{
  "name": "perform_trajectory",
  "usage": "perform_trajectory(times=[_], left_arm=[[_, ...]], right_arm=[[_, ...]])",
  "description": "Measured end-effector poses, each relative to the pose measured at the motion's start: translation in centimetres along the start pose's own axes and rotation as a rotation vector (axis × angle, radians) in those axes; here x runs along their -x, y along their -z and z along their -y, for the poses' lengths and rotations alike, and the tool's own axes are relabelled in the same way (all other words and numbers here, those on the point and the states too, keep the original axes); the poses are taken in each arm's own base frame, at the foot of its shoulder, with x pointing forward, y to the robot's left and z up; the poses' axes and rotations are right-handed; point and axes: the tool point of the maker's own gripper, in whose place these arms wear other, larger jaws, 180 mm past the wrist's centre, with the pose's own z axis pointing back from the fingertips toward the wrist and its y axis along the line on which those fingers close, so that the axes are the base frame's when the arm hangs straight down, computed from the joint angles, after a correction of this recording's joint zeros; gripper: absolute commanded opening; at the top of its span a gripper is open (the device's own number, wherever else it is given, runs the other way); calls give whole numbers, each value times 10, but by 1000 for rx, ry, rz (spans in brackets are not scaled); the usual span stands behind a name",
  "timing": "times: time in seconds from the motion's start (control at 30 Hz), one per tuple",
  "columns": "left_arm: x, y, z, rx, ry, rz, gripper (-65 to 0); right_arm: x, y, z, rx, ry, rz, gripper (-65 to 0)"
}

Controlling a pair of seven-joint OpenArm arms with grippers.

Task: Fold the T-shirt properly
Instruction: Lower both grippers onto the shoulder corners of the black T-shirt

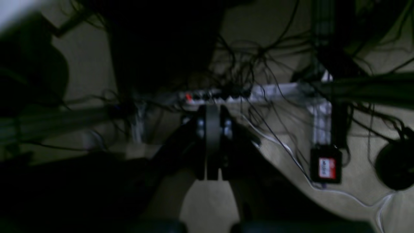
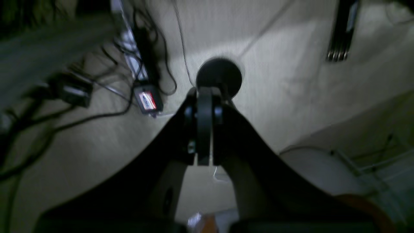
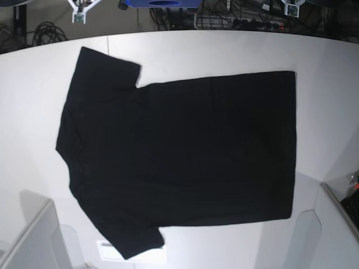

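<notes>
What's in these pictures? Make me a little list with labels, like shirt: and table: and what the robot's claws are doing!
shirt: black T-shirt, spread flat, plain side up, not folded yet
sleeves: both out, toward the base view's left
table: white table, under the shirt
left gripper: jaws shut, holding nothing, off the table and over the floor
right gripper: jaws shut, holding nothing, off the table and over the floor
floor: cables and a power strip below the grippers

White table (image 3: 224, 50); beige floor (image 2: 265, 64) w/ tangled cables (image 1: 258, 58), power strip (image 1: 226, 95); dim light.
</notes>
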Motion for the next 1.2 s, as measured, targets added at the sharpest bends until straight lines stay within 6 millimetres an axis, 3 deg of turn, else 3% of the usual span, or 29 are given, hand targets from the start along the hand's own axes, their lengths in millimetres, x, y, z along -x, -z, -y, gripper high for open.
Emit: perform_trajectory(times=[0.13, 0.27, 0.37, 0.63, 0.67, 0.73, 0.8, 0.87, 0.97, 1.1, 1.2], left_arm=[[-38, -16, -3, -7, 4, 93, -650], [-83, -27, -5, 14, -114, 213, -650], [-95, -31, -21, -11, -215, 247, -650], [-117, -26, -35, -10, -313, 308, -476], [-122, -24, -36, -8, -330, 321, -439], [-127, -23, -39, -10, -357, 337, -369], [-132, -21, -40, -9, -376, 350, -303], [-139, -19, -41, -8, -385, 369, -234], [-141, -16, -41, -7, -388, 374, -161], [-151, -15, -30, 60, -389, 401, -155], [-157, -15, -17, 174, -487, 430, -155]], right_arm=[[-35, -24, 5, 10, 2, 80, -650], [-54, -18, -1, -1, 19, 110, -650], [-73, -17, -3, -4, 26, 168, -650], [-133, -25, -7, -13, 48, 401, -650], [-140, -25, -7, -13, 50, 416, -615], [-151, -26, -10, -29, 68, 442, -426], [-159, -28, -19, -92, 129, 460, -279], [-167, -31, -28, -182, 215, 477, -194], [-179, -30, -14, -259, 372, 499, -191], [-187, -27, 15, -340, 564, 519, -191], [-187, -22, 10, -464, 601, 492, -191]])
